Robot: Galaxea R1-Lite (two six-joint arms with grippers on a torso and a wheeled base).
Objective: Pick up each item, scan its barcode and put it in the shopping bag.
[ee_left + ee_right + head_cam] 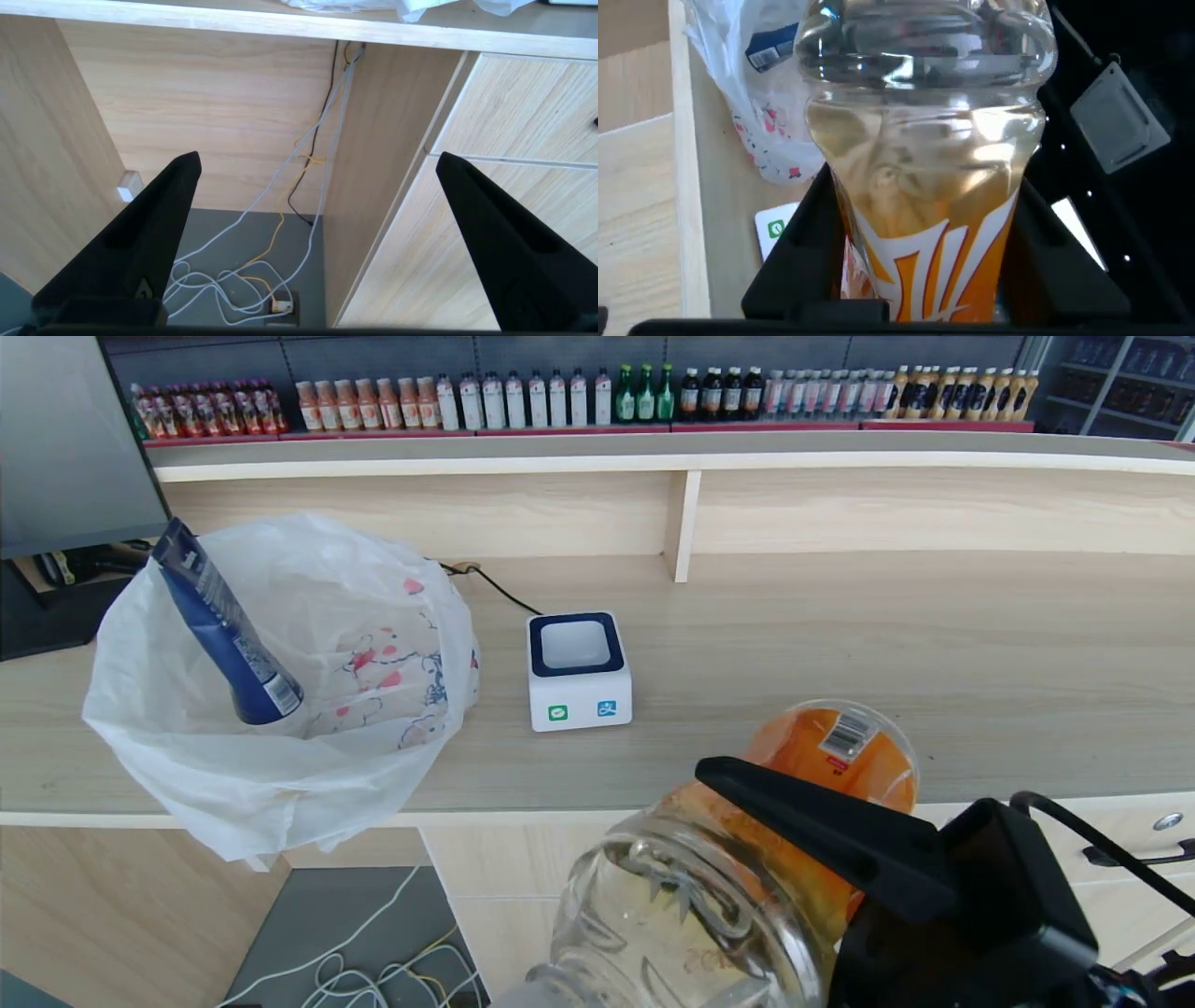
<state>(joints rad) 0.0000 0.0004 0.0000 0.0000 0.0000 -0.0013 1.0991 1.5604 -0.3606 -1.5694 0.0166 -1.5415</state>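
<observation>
1. Holding the orange-label bottle (822, 761) at the counter (887, 625) edge, clamped in the right gripper (924, 271), barcode sticker (845, 735) up, probably for the scanner (579, 670)
2. Left gripper (318, 243) sits in front of the counter, jaws apart, empty
3. Shopping bag (373, 607) already holds a blue tube (229, 635)

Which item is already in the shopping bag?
The blue tube, leaning inside the white bag; the orange bottle is clamped in the right gripper.

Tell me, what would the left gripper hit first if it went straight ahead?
Likely the hanging cables, then the wooden back panel under the counter; depth is hard to judge.
</observation>
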